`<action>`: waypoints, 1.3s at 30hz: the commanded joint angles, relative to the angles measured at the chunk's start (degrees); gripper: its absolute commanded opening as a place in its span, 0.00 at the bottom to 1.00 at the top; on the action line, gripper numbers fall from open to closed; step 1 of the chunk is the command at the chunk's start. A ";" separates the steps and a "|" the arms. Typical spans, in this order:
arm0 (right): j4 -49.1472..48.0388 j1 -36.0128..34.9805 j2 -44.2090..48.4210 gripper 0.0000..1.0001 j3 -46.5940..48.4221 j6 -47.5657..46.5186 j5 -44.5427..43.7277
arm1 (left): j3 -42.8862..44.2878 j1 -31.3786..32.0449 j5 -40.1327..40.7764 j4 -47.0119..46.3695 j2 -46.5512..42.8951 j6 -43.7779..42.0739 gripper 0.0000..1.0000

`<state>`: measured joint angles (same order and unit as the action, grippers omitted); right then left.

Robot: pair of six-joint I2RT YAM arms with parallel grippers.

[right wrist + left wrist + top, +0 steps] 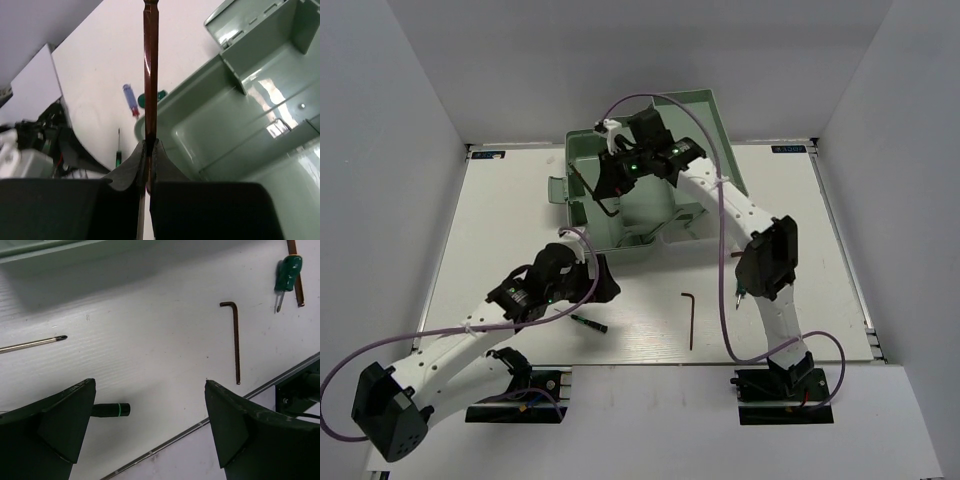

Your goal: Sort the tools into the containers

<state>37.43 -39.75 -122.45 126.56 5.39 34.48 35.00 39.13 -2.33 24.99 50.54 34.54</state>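
Observation:
The pale green toolbox (pixel 705 120) stands open at the back middle. My right gripper (pixel 610 188) hovers over its left part, shut on a reddish-brown hex key (pixel 150 75) that sticks out on both sides of the fingertips (pixel 142 150); the toolbox's compartments (pixel 240 125) lie just beyond. My left gripper (pixel 610 280) is open and empty, low over the table in front of the toolbox. Just beside its left finger lies a dark screwdriver with a green ring (pixel 111 410) (pixel 588 322). Another hex key (pixel 690 320) (pixel 235 340) and a green-handled screwdriver (pixel 287 275) lie on the table to the right.
A blue-purple screwdriver (pixel 131 100) lies by the toolbox's front corner. A thin bare shaft (pixel 35 343) lies left of my left gripper. A reddish-brown bar (pixel 298 290) lies under the green screwdriver. The table's front edge (pixel 200 422) runs close below my left gripper.

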 commanded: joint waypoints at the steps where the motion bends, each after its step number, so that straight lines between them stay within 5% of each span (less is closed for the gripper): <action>1: -10.78 -0.68 -0.50 0.00 2.28 6.04 -6.00 | 0.67 0.33 -1.18 -1.88 2.45 1.59 1.00; 4: -12.03 -1.30 -3.31 0.00 2.55 8.23 -10.12 | 3.65 0.33 -1.80 -1.88 6.05 -1.49 0.94; 7: -11.15 -1.65 -4.55 0.00 1.85 7.89 -13.81 | 7.88 0.33 -3.73 -3.01 11.91 -4.92 0.77; 8: -10.54 -1.56 -4.64 0.00 1.58 7.54 -14.17 | 9.02 0.85 -4.35 -3.02 13.77 -5.80 0.65; 10: -9.40 -1.47 -4.90 0.18 0.70 4.47 -14.62 | 12.43 1.38 -5.93 -4.59 17.46 -7.12 0.55; 11: -7.83 -1.21 -4.99 0.38 1.23 3.50 -14.09 | 13.59 1.90 -6.63 -4.60 21.14 -7.12 0.52; 18: -3.15 0.54 5.81 0.46 2.02 -4.49 -8.64 | 21.14 6.74 -7.52 -6.10 31.10 -8.18 0.67; 24: 0.63 4.94 20.49 0.59 -8.77 -11.34 -25.66 | 32.90 15.43 -3.22 0.22 43.30 -8.71 0.73; 27: 2.80 11.07 27.16 0.53 -17.13 -13.73 -37.52 | 40.89 20.43 0.21 5.48 49.46 -7.48 0.76; 31: 12.91 22.05 28.76 0.05 -23.88 -12.07 -39.23 | 47.34 24.58 4.08 10.60 59.03 -3.35 0.76; 32: 13.63 25.30 30.07 0.01 -27.73 -11.63 -38.01 | 49.35 25.28 5.56 11.73 60.27 -1.52 0.76; 34: 11.98 30.83 32.62 0.01 -32.49 -11.37 -37.03 | 50.16 26.95 7.07 14.55 62.04 0.08 0.76; 39: 8.54 36.40 41.67 0.19 -49.73 -12.33 -32.75 | 53.50 29.41 9.89 19.03 65.99 3.68 0.72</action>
<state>45.08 -4.78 -87.74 79.55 -6.26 -1.10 85.19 67.70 3.57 39.05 116.90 34.72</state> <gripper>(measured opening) 0.172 0.723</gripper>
